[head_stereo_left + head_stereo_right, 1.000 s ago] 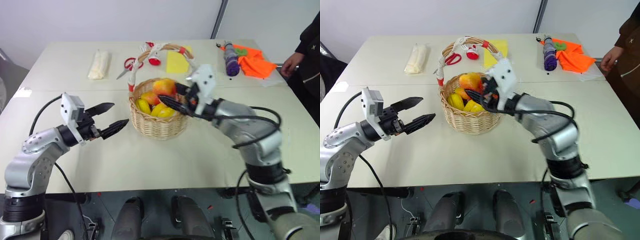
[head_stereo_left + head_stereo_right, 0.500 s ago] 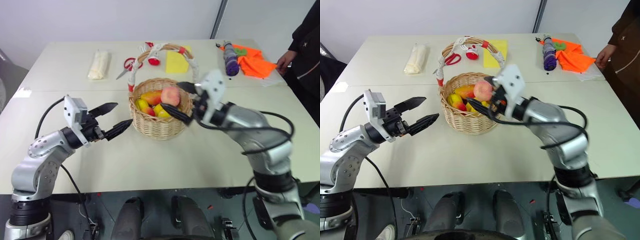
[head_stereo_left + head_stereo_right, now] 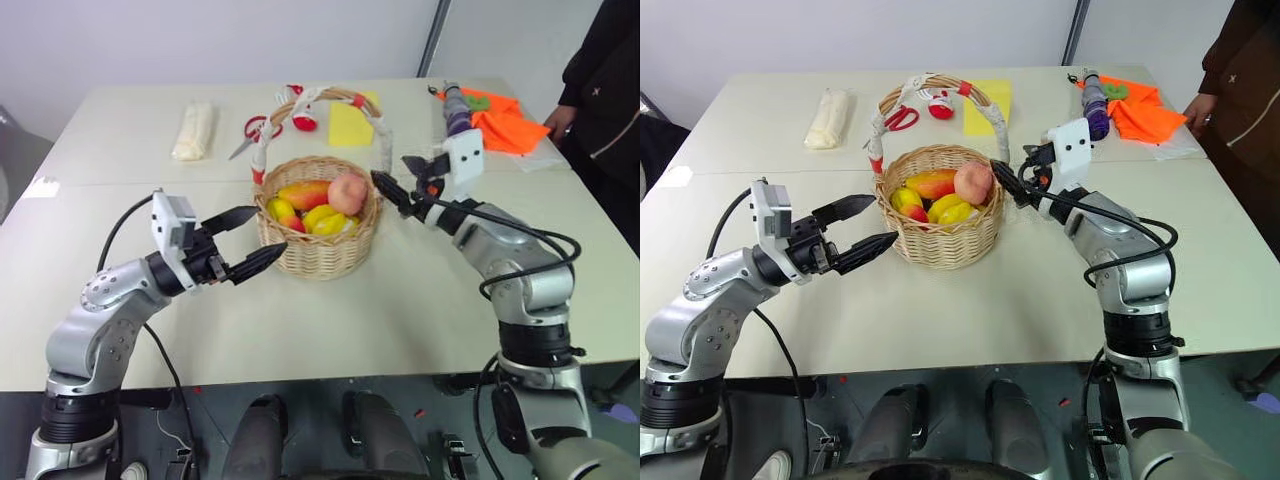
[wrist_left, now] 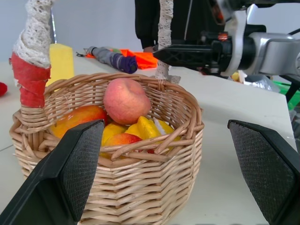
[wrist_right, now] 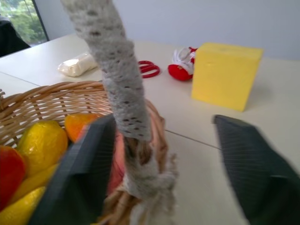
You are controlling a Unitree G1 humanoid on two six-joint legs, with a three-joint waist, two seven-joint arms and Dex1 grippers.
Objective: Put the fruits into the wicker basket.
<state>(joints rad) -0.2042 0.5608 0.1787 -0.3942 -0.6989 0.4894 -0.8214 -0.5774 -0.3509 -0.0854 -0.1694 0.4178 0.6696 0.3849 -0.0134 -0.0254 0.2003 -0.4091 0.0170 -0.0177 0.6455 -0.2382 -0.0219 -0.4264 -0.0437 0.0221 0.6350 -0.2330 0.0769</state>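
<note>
Resting in the wicker basket (image 3: 940,225) mid-table: peach (image 3: 973,183) on top, red-yellow fruit (image 4: 123,139) lower among bananas (image 3: 948,210). Left gripper (image 3: 862,226) just left of basket, fingers apart, empty. Right gripper (image 3: 395,180) just right of rim, fingers apart, empty.

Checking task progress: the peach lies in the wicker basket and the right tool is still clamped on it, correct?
Not quite. The peach does lie in the wicker basket, but the right tool holds nothing and is beside the basket's rim, as the left eye view shows.
</note>
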